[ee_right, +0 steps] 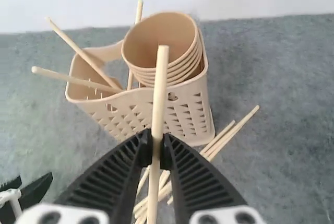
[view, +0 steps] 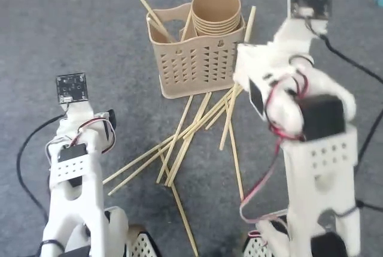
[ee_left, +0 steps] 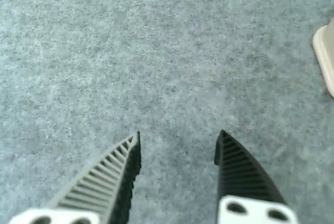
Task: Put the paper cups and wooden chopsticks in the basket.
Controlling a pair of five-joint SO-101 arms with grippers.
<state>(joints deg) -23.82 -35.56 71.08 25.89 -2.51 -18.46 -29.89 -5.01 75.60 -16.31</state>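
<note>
A beige slotted basket (view: 191,65) stands on the grey carpet at the back centre. It holds a stack of paper cups (view: 216,8) and a few wooden chopsticks (view: 149,11). Several more chopsticks (view: 179,140) lie fanned out on the carpet in front of it. My right gripper (ee_right: 155,143) is shut on one chopstick (ee_right: 158,93), which it holds upright just in front of the basket (ee_right: 104,109) and the cups (ee_right: 141,46); this stick (view: 251,20) shows beside the basket's right wall. My left gripper (ee_left: 177,140) is open over bare carpet, well left of the basket.
The left arm (view: 75,155) stands at the lower left and the right arm (view: 317,149) fills the right side. A corner of the basket (ee_left: 326,51) shows in the left wrist view. Loose chopsticks (ee_right: 229,132) lie at the basket's foot.
</note>
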